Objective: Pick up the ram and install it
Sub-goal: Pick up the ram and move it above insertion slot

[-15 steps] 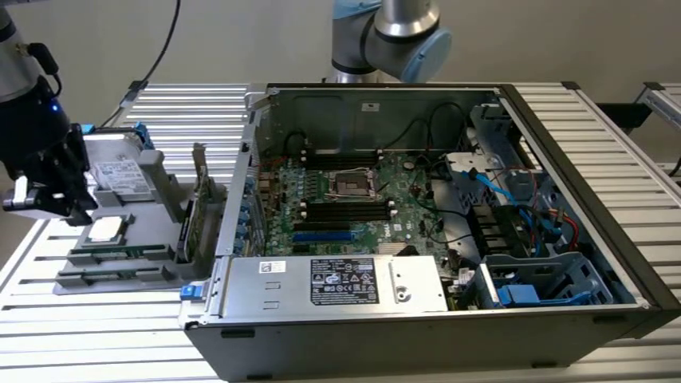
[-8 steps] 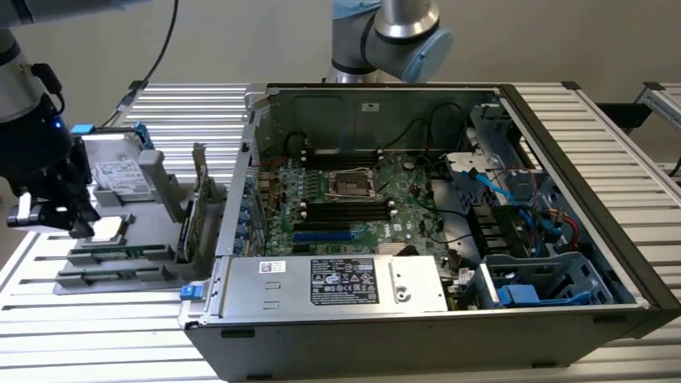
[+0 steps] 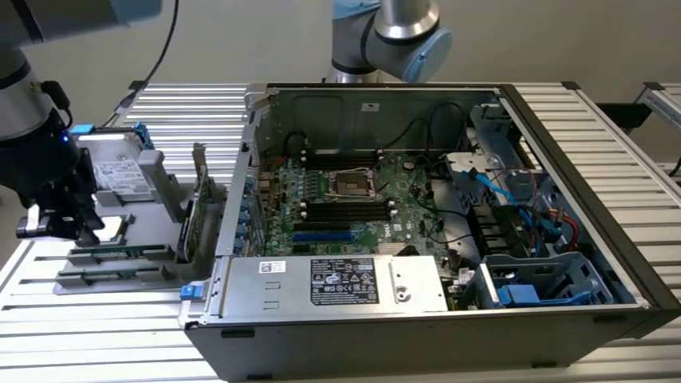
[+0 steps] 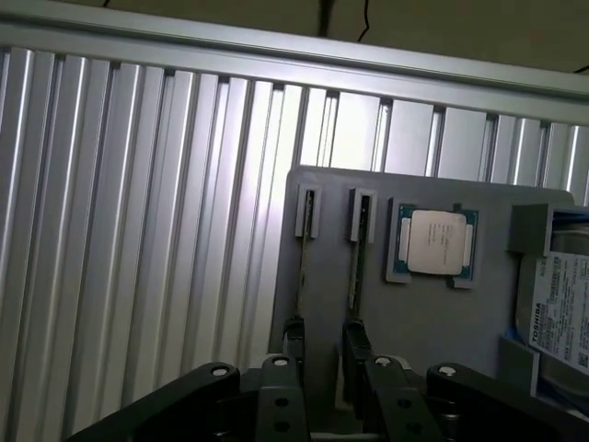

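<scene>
tool (image 3: 80, 230): close to grey fixture (image 3: 117, 278) | ram (image 3: 115, 254): lying in fixture | computer case (image 3: 319, 347): open, alongside

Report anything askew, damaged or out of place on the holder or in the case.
Nothing stands out. On the holder, both ram sticks stand straight in their slots, the processor lies square in its recess, and the open case shows no loose parts.

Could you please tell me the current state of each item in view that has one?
fingers: open, holding nothing.
ram: on edge in the grey holder, not picked up.
processor: flat in the holder's recess.
hard drive: lying flat in the holder.
computer case: side open, motherboard exposed.
memory slots: look empty.
</scene>
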Controlling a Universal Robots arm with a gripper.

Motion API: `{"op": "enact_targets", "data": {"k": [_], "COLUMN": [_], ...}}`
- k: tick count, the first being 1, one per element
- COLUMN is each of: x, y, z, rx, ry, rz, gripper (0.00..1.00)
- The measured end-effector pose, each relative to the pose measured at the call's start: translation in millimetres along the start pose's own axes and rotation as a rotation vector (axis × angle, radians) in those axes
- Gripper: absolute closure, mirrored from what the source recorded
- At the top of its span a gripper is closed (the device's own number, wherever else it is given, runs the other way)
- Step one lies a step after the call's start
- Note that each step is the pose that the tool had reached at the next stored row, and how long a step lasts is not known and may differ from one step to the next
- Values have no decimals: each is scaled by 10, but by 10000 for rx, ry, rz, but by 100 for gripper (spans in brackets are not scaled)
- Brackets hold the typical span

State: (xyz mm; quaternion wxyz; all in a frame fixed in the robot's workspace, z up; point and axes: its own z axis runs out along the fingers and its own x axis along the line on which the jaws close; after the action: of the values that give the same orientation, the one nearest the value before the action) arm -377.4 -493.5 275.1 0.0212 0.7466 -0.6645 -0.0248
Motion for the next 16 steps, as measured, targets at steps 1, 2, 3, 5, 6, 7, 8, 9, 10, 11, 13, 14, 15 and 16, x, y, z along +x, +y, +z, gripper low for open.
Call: {"op": "enact_targets", "data": {"k": [1,2,3,5,6,7,8,9,10,11,13,14,15,16], "x": [0,1,1,2,3,3,3,4,5,6,8,10,12,16], "y": [-4,-7,-10,-16,-19,-22,-24,-25,-27,-30,-34,-37,-39,-44], "z": [19,37,55,91,109,128,146,163,181,199,235,253,272,290], "rx": [1,0,0,1,1,1,1,1,0,0,0,0,1,0], "ry": [-1,0,0,0,0,0,0,0,0,0,1,0,0,1], "rz": [0,0,0,-1,0,0,0,0,0,0,0,0,-1,-2], "gripper": [69,69,69,69,69,69,69,69,69,69,69,69,69,69]}}
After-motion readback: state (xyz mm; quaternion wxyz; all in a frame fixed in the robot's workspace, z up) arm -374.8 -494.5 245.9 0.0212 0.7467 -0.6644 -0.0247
